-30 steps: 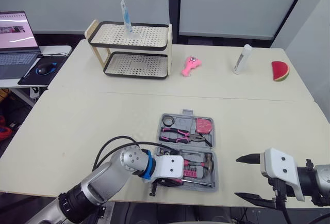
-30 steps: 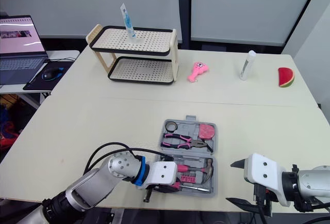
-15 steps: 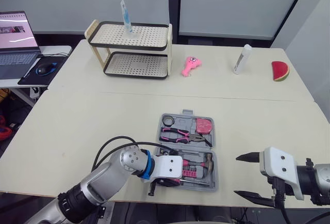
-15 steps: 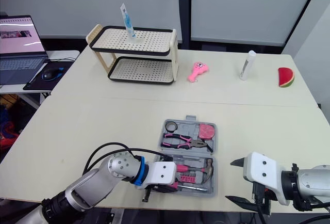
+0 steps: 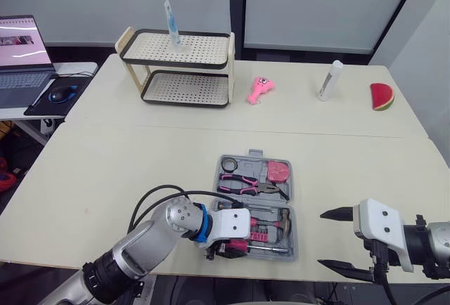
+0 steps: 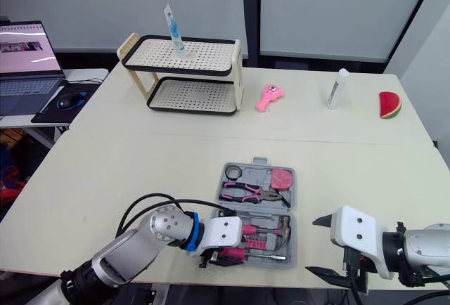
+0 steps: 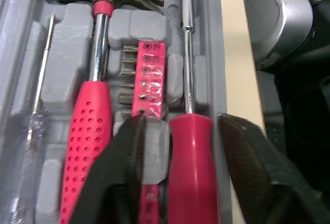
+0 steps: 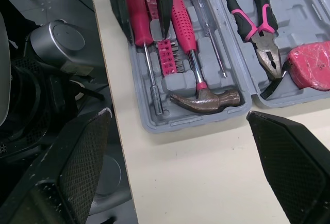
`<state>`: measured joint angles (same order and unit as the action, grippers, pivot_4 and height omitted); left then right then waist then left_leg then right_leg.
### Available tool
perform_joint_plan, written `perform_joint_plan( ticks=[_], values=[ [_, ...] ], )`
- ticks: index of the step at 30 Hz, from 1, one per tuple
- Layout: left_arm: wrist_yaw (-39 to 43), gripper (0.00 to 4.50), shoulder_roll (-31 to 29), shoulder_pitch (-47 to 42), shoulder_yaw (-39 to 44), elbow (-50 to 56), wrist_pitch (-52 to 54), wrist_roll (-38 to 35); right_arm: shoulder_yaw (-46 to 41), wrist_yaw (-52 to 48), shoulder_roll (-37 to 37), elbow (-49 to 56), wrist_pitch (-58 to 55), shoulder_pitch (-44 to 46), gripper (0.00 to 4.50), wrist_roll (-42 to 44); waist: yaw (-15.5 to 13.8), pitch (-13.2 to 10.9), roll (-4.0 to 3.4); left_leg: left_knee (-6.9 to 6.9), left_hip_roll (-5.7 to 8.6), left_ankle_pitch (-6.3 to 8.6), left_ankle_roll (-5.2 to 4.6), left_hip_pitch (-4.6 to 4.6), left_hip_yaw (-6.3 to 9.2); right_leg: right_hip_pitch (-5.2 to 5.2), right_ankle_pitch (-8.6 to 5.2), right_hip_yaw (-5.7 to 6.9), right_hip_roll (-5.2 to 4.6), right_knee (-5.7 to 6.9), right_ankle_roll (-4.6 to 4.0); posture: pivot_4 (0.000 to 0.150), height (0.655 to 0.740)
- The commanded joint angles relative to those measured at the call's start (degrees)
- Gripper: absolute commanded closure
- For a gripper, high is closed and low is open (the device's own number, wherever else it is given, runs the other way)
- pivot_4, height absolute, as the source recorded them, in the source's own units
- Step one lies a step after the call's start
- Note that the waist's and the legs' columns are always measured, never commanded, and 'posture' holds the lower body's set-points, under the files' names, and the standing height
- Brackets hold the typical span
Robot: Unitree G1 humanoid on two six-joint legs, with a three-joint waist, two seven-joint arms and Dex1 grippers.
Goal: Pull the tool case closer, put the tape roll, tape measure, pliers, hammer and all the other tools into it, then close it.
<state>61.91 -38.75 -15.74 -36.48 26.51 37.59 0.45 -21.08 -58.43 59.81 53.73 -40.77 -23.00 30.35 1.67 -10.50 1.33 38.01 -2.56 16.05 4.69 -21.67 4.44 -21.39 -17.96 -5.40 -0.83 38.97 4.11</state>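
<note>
The open tool case (image 5: pixel 254 206) is pictured at the six o'clock edge of the table (image 5: pixel 140 171), hammer (image 8: pixel 206 100) and pliers (image 8: pixel 255 22) bedded inside. The left gripper (image 7: pixel 180 126) is spread astride the red screwdriver (image 7: pixel 188 172) handle; the right gripper (image 5: pixel 322 239) is held wide apart at the case's four o'clock.

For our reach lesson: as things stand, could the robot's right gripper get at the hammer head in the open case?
Probably yes. The right gripper hovers open beside the tool case, nearest the hammer head, with just table between. The left gripper sits at the handle end, clear of it.
</note>
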Motion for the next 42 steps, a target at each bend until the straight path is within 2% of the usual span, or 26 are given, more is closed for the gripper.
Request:
perform_joint_plan(
  ticks=[1,3,8,11,15,22,32,42],
  values=[
    [0.24,0.96,0.40,0.77,3.21,3.20,0.91,-3.79,-0.77,0.39,0.32,1.76,0.23,0.01,0.00,0.19,0.01,0.00,0.01,0.00,0.00,0.00,0.00,0.00,0.00,0.00,0.00,0.00,0.00,0.00,0.00,0.150,0.7350],
    [2.47,0.32,-1.13,1.44,5.43,3.92,-1.36,-6.88,-0.71,0.58,0.25,1.72,0.23,0.17,0.00,0.18,0.02,0.00,0.00,0.00,-0.01,0.00,0.00,0.00,0.00,0.00,0.00,0.01,0.00,0.00,0.00,0.150,0.7350],
    [6.85,0.32,-2.49,2.77,12.09,0.12,-9.38,-13.83,-0.55,1.14,0.14,1.63,0.23,0.56,0.00,0.33,-0.04,-0.01,0.00,-0.01,-0.01,0.00,0.00,0.00,0.00,-0.01,0.00,0.01,-0.01,-0.01,0.00,0.150,0.7350],
    [11.45,0.91,-5.03,2.45,13.75,-4.30,-14.59,-14.92,-0.24,1.74,0.11,1.63,0.01,1.10,0.00,0.72,0.01,-0.01,0.01,-0.01,-0.01,0.00,0.00,0.00,0.00,-0.01,0.00,0.03,-0.02,-0.02,0.00,0.150,0.7350],
    [14.37,2.15,-7.10,1.83,12.76,-8.39,-20.04,-13.13,0.23,2.27,0.02,1.67,-0.24,1.76,0.00,1.06,-0.02,-0.03,-0.01,-0.05,-0.02,0.00,0.00,0.00,0.00,-0.05,-0.02,0.02,0.00,-0.02,-0.01,0.150,0.7350],
    [13.56,4.46,-5.55,1.89,10.62,-10.41,-20.83,-10.77,0.56,2.60,-0.96,2.24,0.12,2.88,0.00,3.26,-0.04,-0.03,0.00,-0.03,-0.01,0.00,0.00,-0.05,0.00,-0.05,-0.01,0.03,-0.01,-0.05,0.00,0.150,0.7350],
    [10.05,4.49,-1.39,1.04,6.45,-13.27,-20.42,-4.93,0.72,2.88,-0.50,2.60,-0.19,3.60,0.00,4.81,-0.04,-0.02,0.00,-0.02,-0.01,0.00,0.00,-0.04,0.00,-0.04,0.00,0.03,0.00,-0.03,0.00,0.150,0.7350],
    [9.12,4.49,-1.97,2.52,4.66,-17.02,-22.79,-1.29,0.35,3.44,0.04,3.01,-0.85,3.72,0.00,5.48,-0.03,0.01,-0.03,-0.03,-0.01,0.00,0.00,0.01,0.00,-0.01,-0.01,0.02,0.00,-0.02,0.00,0.150,0.7350]
  ],
)
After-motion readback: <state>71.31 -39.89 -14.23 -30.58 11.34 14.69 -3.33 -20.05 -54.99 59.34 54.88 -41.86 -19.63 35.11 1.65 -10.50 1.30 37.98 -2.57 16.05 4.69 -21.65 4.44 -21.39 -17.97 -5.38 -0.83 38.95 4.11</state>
